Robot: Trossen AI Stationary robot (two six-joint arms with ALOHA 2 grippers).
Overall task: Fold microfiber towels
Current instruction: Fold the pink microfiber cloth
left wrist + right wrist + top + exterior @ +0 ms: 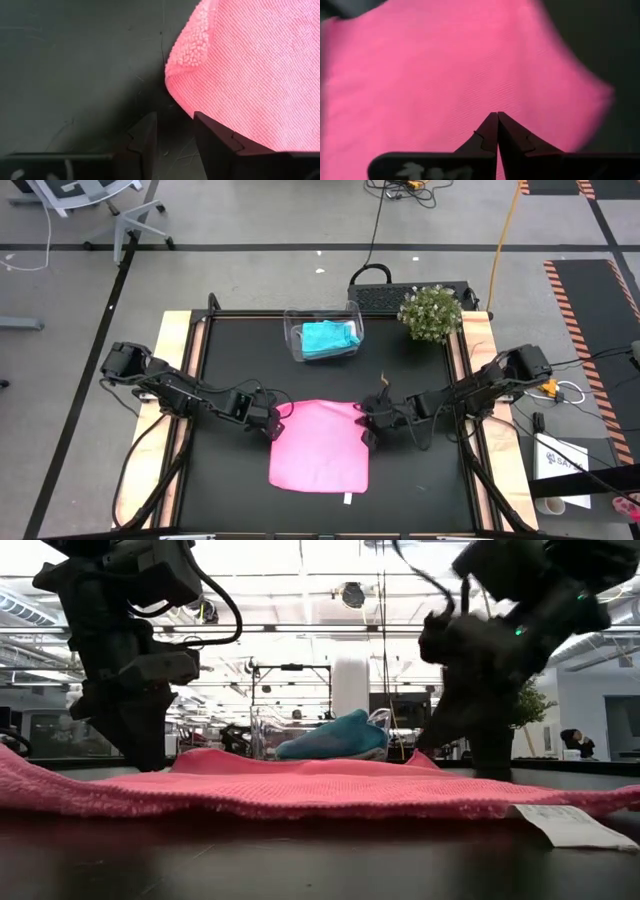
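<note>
The bright pink towel lies spread flat on the black table; it also shows in the low view. My left gripper is low at the towel's left edge, near its far left corner. It is open, one finger over the cloth and one over bare table. My right gripper is shut, low over the towel near its right edge. The teal towel lies bunched in the clear tub. The grey-white towel is out of view. My left gripper points down at the pink towel's left edge, one finger over the cloth. I cannot tell whether it touches. My right gripper's shut fingertips point down onto the towel's top face beside its right edge. No cloth shows between them, and the towel lies flat.
The clear tub stands at the table's far middle, and a small potted plant stands at the far right corner. A white label sticks out from the towel's near edge. Bare black table lies left, right and near of the towel.
</note>
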